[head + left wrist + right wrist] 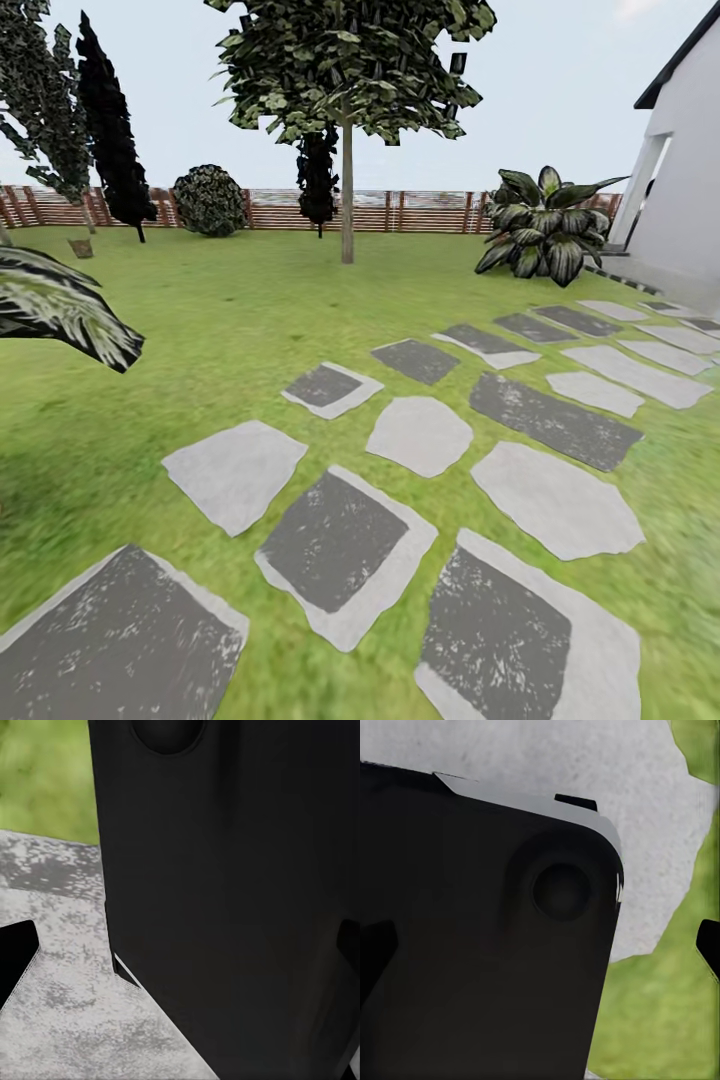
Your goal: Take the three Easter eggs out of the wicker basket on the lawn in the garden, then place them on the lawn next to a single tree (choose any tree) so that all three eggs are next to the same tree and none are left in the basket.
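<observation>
The lawn (230, 300) spreads wide and green across the garden in the head view, and at its far left edge, near the foot of the fence, sits a small brown shape that may be the wicker basket (80, 247), too small to tell for sure; whether any eggs lie in it cannot be made out. Toward the middle of the grass stands a tree (347, 180) with a slim pale upright trunk and a dark crown flecked pale green. Behind it a thin black tree (318, 180) stands by the fence, and another tall black tree (113, 140) rises at the left, with a round bush (209, 200) just beside it. The brown slat fence (420, 211) runs across the back. A broad-leaved plant (545, 225) grows near the corner of the white house (685, 170) at the right, and a similar striped leaf (60, 305) juts in from the left edge. Grey and dark stepping stones (420, 435) cross the grass from the near ground toward the house. In the left wrist view a large black body (225, 892) hangs over grey stone (60, 1012) and a strip of grass; in the right wrist view a black body (487, 945) hangs over pale stone (645, 832) and grass. Dark tips show at the edges of both wrist views, but I cannot tell how far either gripper is open or whether it holds anything.
</observation>
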Robot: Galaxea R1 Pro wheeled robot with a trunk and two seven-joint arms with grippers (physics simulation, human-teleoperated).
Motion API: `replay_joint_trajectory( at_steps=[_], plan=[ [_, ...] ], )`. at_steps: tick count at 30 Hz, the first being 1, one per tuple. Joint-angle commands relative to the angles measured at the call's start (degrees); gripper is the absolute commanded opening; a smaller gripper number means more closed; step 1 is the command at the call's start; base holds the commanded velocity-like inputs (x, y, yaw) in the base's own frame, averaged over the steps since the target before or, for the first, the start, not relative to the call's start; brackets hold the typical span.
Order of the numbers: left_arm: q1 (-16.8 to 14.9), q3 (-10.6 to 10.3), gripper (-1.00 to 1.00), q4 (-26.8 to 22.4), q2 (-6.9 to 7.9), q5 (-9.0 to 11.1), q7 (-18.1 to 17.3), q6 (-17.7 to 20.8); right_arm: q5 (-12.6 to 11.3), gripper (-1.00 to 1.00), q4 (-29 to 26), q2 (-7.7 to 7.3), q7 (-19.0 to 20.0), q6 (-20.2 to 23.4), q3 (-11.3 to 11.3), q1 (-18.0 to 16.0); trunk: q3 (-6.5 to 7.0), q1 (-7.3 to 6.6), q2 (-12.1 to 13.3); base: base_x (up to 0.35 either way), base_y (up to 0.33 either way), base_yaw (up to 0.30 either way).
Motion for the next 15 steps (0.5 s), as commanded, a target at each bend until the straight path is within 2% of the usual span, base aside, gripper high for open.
replay_joint_trajectory(
  at_steps=[1,15],
  plan=[
    [0.0,0.0,1.00,0.0,-0.01,0.0,0.1,0.0,0.2,1.00,0.0,-0.01,0.0,-0.2,0.1,0.0,-0.05,0.03,0.0,0.323,0.000,0.000],
    [0.0,0.0,1.00,0.0,-0.01,0.0,0.1,0.0,0.2,1.00,0.0,-0.01,0.0,-0.2,0.1,0.0,-0.05,0.03,0.0,0.323,0.000,0.000]
  ],
)
